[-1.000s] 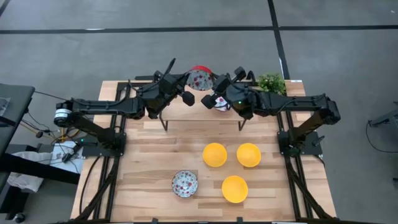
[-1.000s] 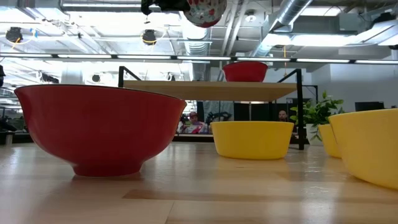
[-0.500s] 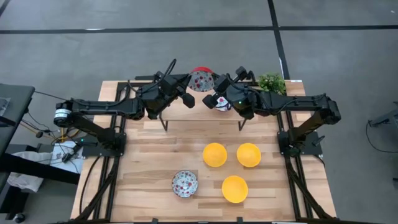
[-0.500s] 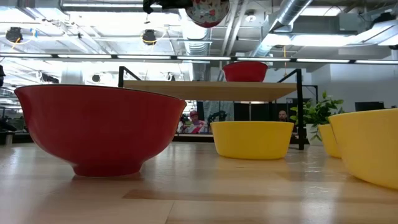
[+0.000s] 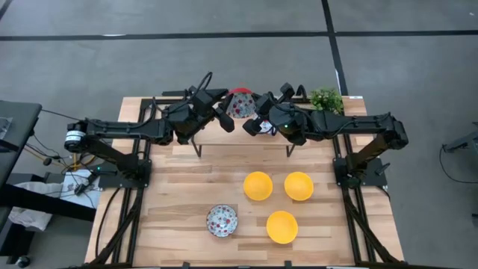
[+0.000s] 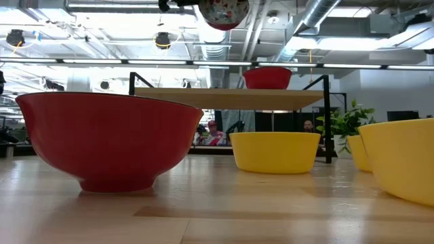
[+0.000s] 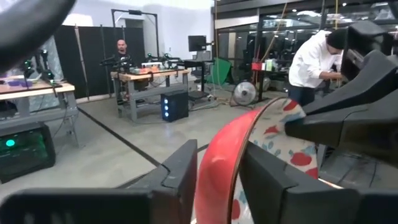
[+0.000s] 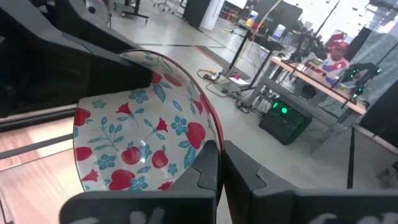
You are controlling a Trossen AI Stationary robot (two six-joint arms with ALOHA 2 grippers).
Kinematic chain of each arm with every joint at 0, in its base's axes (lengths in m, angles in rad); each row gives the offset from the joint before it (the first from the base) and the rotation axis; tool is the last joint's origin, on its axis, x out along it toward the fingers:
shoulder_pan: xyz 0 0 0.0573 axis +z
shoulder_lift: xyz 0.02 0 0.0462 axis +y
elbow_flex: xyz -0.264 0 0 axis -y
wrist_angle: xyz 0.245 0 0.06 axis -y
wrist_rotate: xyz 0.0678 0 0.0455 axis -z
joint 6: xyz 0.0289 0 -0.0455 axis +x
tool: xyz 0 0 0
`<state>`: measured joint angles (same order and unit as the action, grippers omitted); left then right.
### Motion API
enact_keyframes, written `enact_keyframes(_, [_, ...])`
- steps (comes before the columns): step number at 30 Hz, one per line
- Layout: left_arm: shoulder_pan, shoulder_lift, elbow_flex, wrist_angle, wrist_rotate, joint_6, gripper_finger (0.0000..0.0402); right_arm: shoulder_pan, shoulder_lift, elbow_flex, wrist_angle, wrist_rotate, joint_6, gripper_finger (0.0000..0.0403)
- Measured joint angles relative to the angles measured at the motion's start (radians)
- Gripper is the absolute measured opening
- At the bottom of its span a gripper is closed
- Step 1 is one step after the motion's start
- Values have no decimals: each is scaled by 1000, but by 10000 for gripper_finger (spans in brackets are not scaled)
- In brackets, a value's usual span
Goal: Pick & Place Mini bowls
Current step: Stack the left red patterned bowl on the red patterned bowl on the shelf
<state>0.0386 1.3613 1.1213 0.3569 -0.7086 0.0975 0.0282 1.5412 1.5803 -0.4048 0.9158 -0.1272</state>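
A floral mini bowl [image 5: 240, 104], white inside and red outside, is held on edge high over the raised shelf [image 6: 224, 98]. It shows at the top of the low view [image 6: 224, 10]. My left gripper [image 7: 217, 180] and my right gripper [image 8: 222, 168] meet at it from opposite sides, the right shut on it, the left opening. Another red bowl [image 6: 267, 78] stands on the shelf. Three yellow bowls [image 5: 258, 185], [image 5: 299, 186], [image 5: 281, 226] and one floral bowl [image 5: 222, 220] stand upright on the table. My left gripper is letting go of the bowl's rim [image 7: 217, 155], one finger [image 7: 180, 177] on the red outside and one [image 7: 267, 180] on the patterned inside. It comes level from the table's left. The bowl is lifted clear and stands on edge. My right gripper comes level from the table's right at the opposite rim [image 8: 213, 134], which runs down between its two close-set fingers [image 8: 208, 165]. The bowl's floral inside faces this wrist view.
A green plant [image 5: 326, 99] stands at the far right corner beside the shelf. The shelf's black legs [image 5: 199, 149] stand on the table. Bare wood lies between the shelf and the yellow bowls. People and workbenches show in the room beyond.
My right gripper has stayed almost still at the held bowl. The left gripper has begun to let go of the bowl, almost still.
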Motion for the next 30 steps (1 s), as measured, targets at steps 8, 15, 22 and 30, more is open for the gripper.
enact_keyframes(8, [0,-58,0,-1,-2,3,187,-4,1,1,-62,16,57,0])
enact_keyframes(15, [-8,-179,-1,-36,-6,3,210,-61,-17,2,-149,-67,119,0])
enact_keyframes(22, [-55,-289,-88,-49,-8,34,210,-211,-27,97,-411,-361,276,0])
enact_keyframes(30, [-125,-372,-215,-51,-8,29,209,-416,-28,168,-609,-799,322,0])
